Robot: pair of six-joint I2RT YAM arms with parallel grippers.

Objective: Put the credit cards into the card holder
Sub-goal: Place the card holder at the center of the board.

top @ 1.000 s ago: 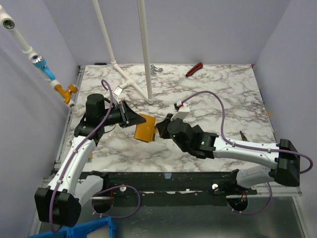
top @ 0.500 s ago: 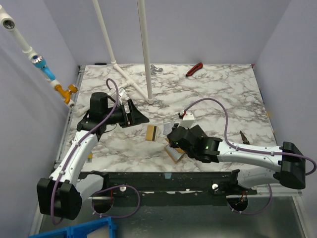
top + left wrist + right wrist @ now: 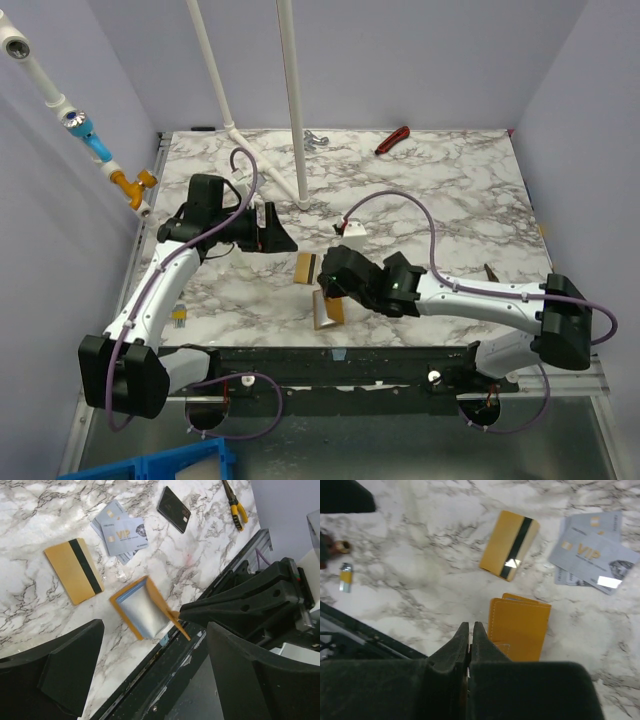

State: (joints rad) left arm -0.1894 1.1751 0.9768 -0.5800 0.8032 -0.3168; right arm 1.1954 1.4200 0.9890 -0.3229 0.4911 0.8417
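I saw the gold card (image 3: 509, 544) lying just beyond the holder (image 3: 519, 627), long axis diagonal; right claw (image 3: 470, 630) pressed together, nearer; left claw (image 3: 150, 667) spread, empty.

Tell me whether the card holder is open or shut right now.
Open. In the left wrist view the card holder lies with its flap spread, showing the silvery lining; no card is visible inside it.
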